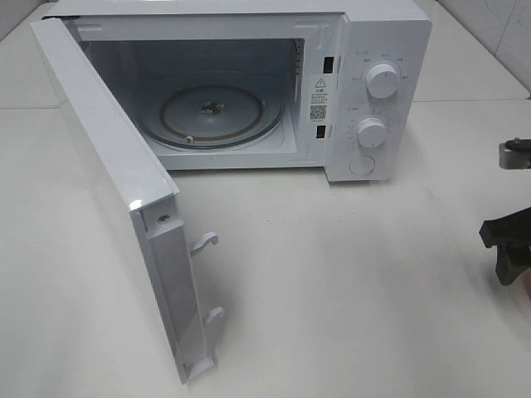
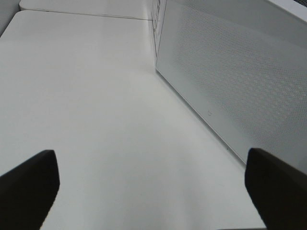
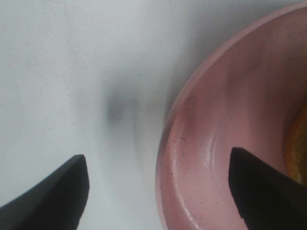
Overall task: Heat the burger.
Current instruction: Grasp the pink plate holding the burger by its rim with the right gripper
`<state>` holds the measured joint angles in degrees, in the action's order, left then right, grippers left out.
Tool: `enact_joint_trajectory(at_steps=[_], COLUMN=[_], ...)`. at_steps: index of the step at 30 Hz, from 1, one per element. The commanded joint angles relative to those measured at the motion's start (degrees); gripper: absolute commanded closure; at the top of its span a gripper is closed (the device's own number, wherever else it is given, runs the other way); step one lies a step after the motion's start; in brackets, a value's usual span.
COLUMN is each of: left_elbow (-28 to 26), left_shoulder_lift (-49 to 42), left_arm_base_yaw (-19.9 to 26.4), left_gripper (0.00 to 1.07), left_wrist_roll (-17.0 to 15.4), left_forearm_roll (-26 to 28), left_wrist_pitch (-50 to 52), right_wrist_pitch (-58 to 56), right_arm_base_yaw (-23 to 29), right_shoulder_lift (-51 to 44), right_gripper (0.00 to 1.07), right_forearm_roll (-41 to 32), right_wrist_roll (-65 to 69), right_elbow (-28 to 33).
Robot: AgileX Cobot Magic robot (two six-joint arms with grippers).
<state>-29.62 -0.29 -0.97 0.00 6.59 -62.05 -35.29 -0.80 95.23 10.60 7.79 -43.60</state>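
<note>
In the right wrist view only a golden-orange sliver of the burger (image 3: 299, 143) shows, at the frame's edge, on a pink plate (image 3: 230, 110). My right gripper (image 3: 156, 155) is open and straddles the plate's rim, one finger over the table and the other over the plate's inside. In the exterior high view the right gripper (image 1: 504, 249) is at the far right edge; a sliver of the plate shows beside it, and the burger is out of that frame. My left gripper (image 2: 149, 158) is open and empty, low over the table beside the microwave door (image 2: 230, 81).
The white microwave (image 1: 365, 83) stands at the back with its door (image 1: 108, 182) swung wide open toward the front left. Its glass turntable (image 1: 211, 112) is bare. Two knobs sit on the right panel. White table (image 1: 332, 290) lies in front.
</note>
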Motion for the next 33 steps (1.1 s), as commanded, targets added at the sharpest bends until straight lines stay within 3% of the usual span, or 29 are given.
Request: enact_joint_trajectory(at_steps=[1, 27, 33], left_elbow=[0.1, 0.1, 0.1], left_shoulder_lift=[-1.0, -1.0, -1.0], left_arm_base_yaw=[-0.1, -0.1, -0.1], left_gripper=[0.09, 0.09, 0.09], left_wrist_roll=[0.0, 0.0, 0.0], left_forearm_roll=[0.2, 0.2, 0.2], left_wrist_pitch=[0.9, 0.9, 0.9], right_wrist_pitch=[2.5, 7.2, 5.6], right_arm_base_yaw=[-1.1, -2.5, -2.5], right_shoulder_lift=[1.6, 4.4, 4.4], right_gripper=[0.31, 0.31, 0.40], right_forearm_roll=[0.3, 3.1, 2.9], right_wrist_roll=[0.9, 2.6, 2.6], right_elbow=[1.4, 3.2, 3.2])
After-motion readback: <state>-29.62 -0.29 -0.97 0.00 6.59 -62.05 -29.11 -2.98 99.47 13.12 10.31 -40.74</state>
